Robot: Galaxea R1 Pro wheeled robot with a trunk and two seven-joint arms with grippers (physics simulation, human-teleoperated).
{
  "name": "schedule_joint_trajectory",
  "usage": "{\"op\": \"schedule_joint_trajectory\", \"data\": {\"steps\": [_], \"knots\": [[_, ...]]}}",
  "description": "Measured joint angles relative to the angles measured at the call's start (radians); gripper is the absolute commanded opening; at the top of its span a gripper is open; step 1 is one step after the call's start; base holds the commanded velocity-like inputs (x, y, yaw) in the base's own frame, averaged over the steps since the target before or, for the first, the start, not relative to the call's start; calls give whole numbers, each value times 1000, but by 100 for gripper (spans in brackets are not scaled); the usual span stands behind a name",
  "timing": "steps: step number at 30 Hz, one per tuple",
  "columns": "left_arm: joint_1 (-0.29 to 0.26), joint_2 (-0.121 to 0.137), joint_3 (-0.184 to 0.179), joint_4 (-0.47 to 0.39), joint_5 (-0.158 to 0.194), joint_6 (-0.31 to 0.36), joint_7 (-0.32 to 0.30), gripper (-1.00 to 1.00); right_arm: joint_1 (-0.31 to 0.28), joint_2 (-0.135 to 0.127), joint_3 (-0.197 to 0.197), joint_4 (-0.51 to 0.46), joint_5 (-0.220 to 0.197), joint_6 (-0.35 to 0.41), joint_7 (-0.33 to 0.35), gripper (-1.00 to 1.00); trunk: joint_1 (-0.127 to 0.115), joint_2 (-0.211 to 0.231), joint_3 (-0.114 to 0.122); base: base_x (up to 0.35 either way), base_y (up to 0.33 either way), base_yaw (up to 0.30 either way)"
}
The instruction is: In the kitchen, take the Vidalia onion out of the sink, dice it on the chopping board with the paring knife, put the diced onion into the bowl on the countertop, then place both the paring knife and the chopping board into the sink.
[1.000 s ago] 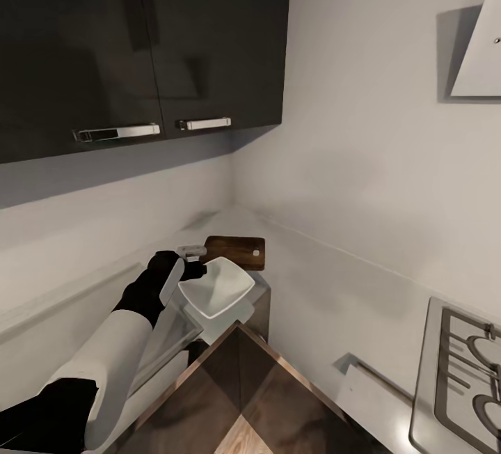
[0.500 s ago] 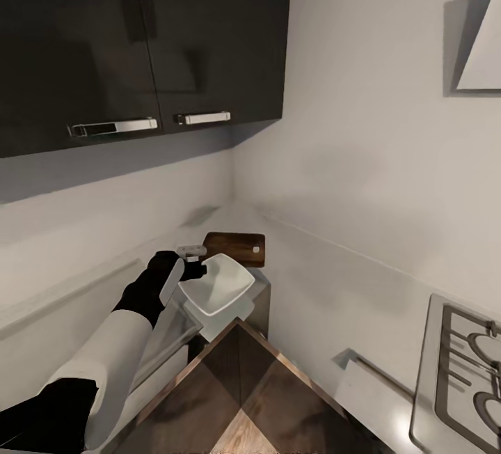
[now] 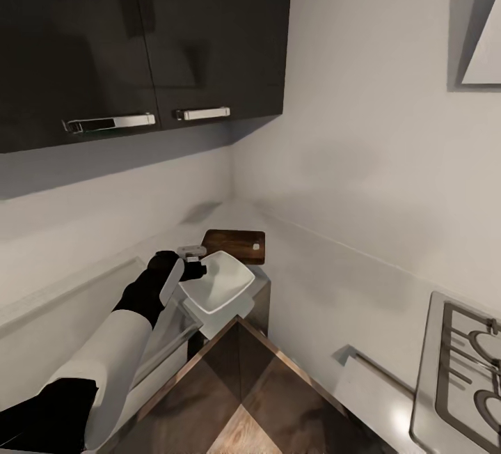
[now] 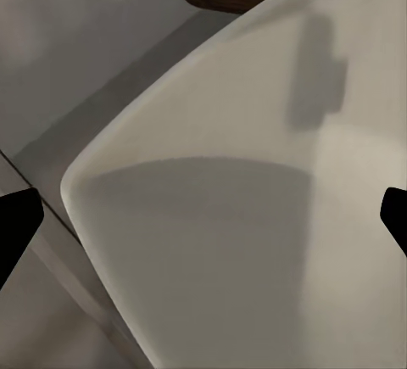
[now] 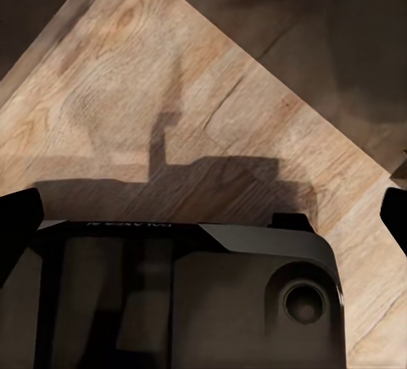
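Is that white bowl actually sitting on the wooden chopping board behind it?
Cannot tell. In the head view the bowl overlaps the chopping board's near edge, hiding any gap or contact.

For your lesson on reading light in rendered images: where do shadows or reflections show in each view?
Head view: the dark glossy cabinets carry faint reflections and shade the wall beneath. Left wrist view: a soft grey shadow lies across the inside of the bowl. Right wrist view: a sharp dark shadow falls on the wood floor.

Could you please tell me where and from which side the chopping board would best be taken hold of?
Probably by the chopping board's free right end, from above. It lies flat on the countertop behind the bowl, its far side towards the wall corner; the left end effector is at the bowl's rim.
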Motion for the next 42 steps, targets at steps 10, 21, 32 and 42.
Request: {"op": "schedule_joint_trajectory", "data": {"steps": [10,21,32,42], "knots": [[0,2,0,0,0,0,0,100,-1,0,1,0,1,1,-3,100,0,0,0,0,0,0],[0,5,1,0,1,0,0,100,0,0,0,0,1,17,-5,100,0,0,-8,0,0,0],[0,7,12,0,1,0,1,100,0,0,0,0,1,23,-3,100,0,0,-25,0,67,0],[0,8,33,0,0,0,1,100,-1,1,0,0,1,23,-3,100,0,0,-41,0,22,0]]}}
